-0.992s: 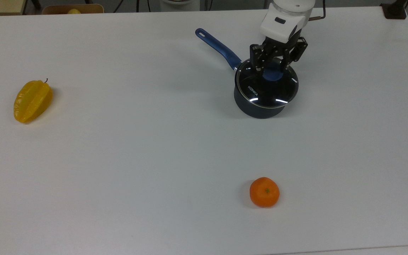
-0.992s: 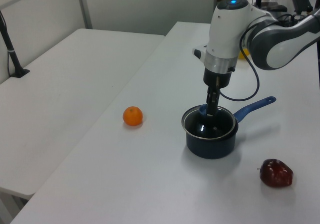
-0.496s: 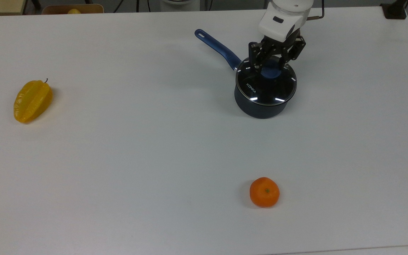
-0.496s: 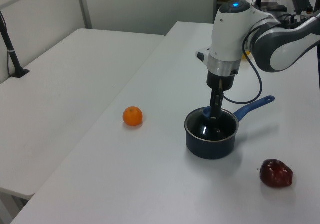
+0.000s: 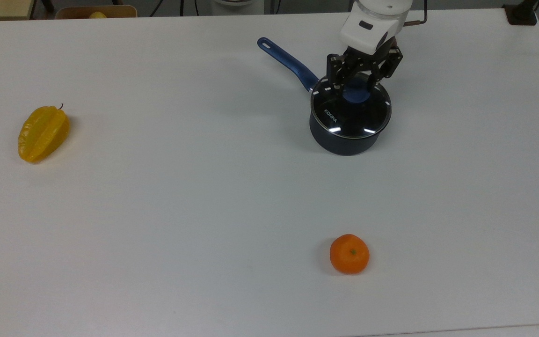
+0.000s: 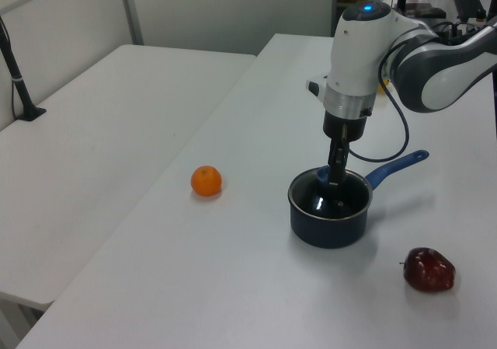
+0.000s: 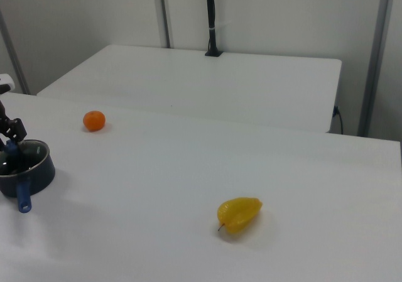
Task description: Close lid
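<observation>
The lid point(image 5: 351, 117), clear glass with a metal rim and "KONKA" lettering, lies flat on the dark blue pot point(image 5: 342, 142) at the top view's upper right. My gripper point(image 5: 356, 89) comes down from above with a finger on each side of the lid's blue knob point(image 5: 356, 94), starting to open. The pot's blue handle point(image 5: 288, 61) points to the upper left. In the left view the gripper point(image 6: 335, 179) stands straight down onto the lid point(image 6: 330, 197). In the right view, pot point(image 7: 25, 172) and gripper point(image 7: 9, 145) sit at the left edge.
A yellow starfruit point(image 5: 42, 133) lies at the top view's far left and an orange point(image 5: 349, 253) near the front edge. A dark red apple point(image 6: 428, 269) rests to the right of the pot in the left view. A second white table point(image 6: 101, 116) stands alongside.
The lid has come down from just above the pot and now sits level on its rim. The gripper sank with it and shifted slightly toward the table's far edge, finger spacing barely changed.
</observation>
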Tool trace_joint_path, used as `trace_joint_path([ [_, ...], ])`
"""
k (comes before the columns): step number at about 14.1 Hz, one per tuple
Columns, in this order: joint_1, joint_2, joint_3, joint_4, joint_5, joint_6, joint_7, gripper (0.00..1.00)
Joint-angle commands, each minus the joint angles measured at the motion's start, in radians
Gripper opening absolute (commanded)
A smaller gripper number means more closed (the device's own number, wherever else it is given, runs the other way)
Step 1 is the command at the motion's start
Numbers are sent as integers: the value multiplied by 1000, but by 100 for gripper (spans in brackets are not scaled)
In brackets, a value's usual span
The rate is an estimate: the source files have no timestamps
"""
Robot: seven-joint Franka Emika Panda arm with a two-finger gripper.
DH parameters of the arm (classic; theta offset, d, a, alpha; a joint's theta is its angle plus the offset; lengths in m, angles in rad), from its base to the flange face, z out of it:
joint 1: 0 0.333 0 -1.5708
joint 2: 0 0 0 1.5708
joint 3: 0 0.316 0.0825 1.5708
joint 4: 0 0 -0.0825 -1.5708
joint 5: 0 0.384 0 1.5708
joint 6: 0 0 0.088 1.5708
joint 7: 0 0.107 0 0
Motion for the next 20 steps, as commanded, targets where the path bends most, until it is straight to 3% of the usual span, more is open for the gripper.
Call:
trace_joint_path([
  [1, 1, -23, 0, -29, -4, -9, 21, 100],
  [4, -3, -29, -2, -10, -4, -22, 21, 100],
  [8, -95, -80, -12, 73, -1, -181, -48, 100],
  [13, -261, -190, -14, 83, 47, -321, -191, 100],
  [20, -482, -279, -17, 118, 50, -514, -281, 100],
])
